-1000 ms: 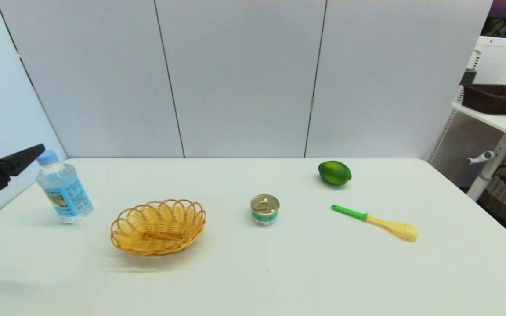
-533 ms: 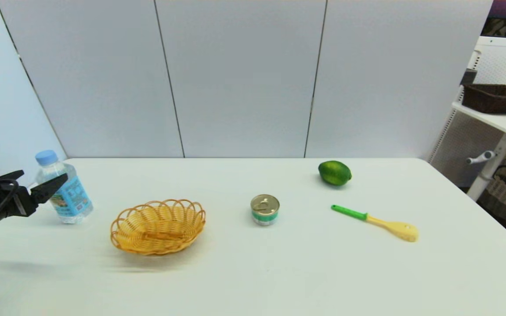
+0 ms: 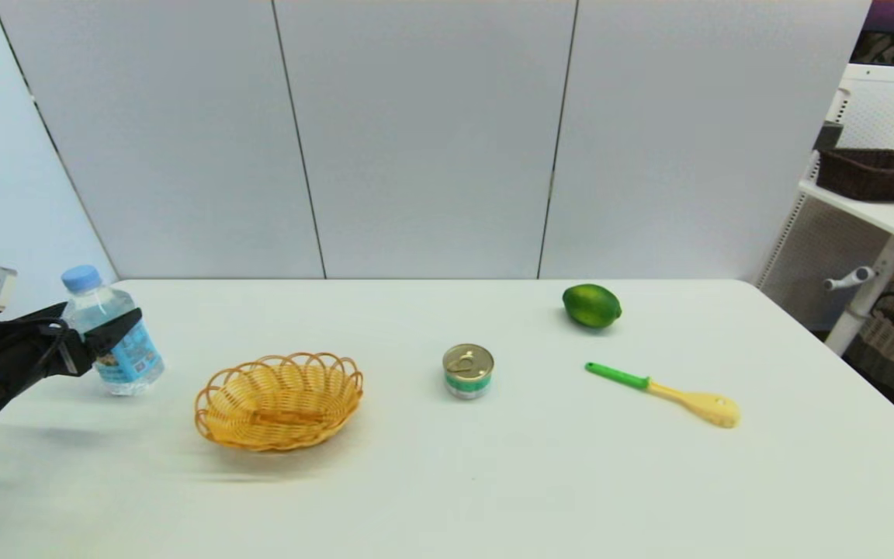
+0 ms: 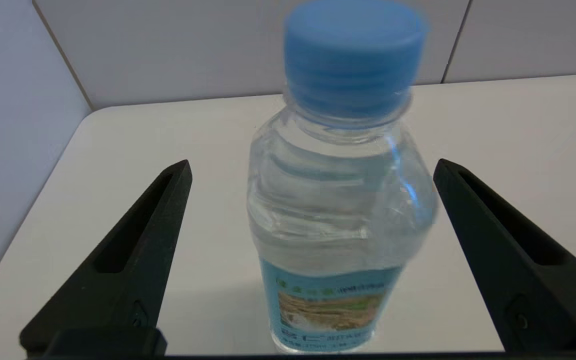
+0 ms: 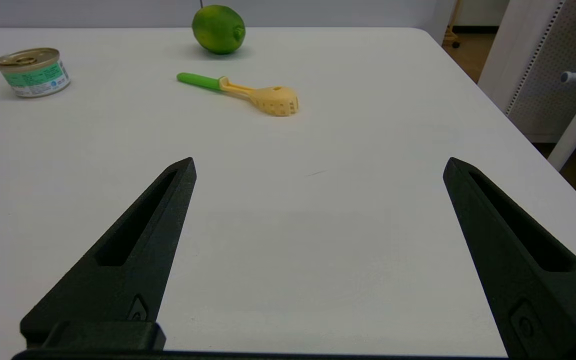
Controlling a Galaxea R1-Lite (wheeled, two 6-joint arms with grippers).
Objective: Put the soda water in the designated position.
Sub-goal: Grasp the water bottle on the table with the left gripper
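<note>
Left claw (image 4: 313,167), fingers spread wide, is bracketing the upright clear plastic soda water bottle with light-blue cap (image 4: 340,200); long axis vertical, neither finger touching it.

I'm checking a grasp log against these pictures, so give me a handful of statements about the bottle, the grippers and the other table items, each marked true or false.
1. The soda water stands upright on the table. True.
2. The left gripper is shut on the bottle. False: its fingers are spread on either side of the bottle, with gaps showing.
3. The wicker basket holds the tin can. False: nothing lies in the basket, and the can stands on the table to its right.
4. The right gripper is open over bare table, holding nothing. True.
5. The lime lies farther from the robot than the green-handled spoon. True.
</note>
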